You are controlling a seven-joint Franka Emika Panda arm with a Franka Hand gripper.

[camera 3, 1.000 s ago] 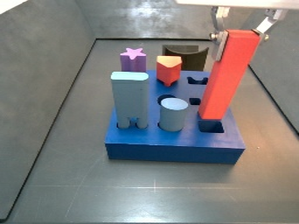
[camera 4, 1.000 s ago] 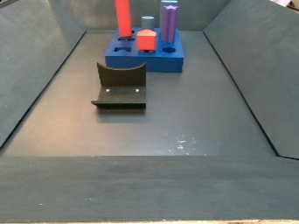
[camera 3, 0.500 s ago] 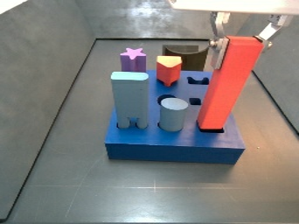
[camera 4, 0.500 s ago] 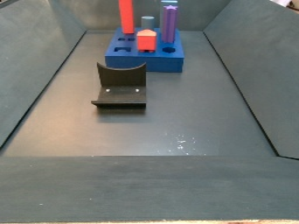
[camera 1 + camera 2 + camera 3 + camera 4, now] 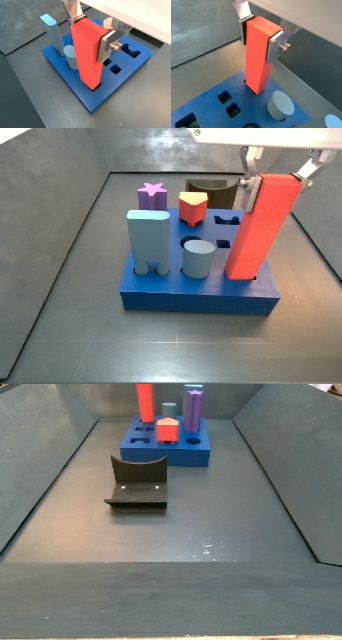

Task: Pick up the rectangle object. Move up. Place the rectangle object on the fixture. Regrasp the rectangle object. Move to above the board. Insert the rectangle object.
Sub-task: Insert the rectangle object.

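1. The hand [image 5: 89, 36] grips the upper part of the red block [image 5: 88, 55]; a silver finger [image 5: 107, 44] lies flat on one side face, and the second finger is on the opposite face.
2. The block stands upright. Its long axis runs straight down from the hand to the board [image 5: 115, 86].
3. In both wrist views the lower end of the block [image 5: 258, 56] is at the mouth of a square hole near the board's corner.
4. In a side view the block [image 5: 263, 226] is slightly tilted, so I judge the insertion is not finished: the coming move is straight down along the axis.
5. The risk is that an edge catches on the hole's wall.
6. The fixture [image 5: 138, 481] stands empty on the floor, well apart from the board [image 5: 167, 452].
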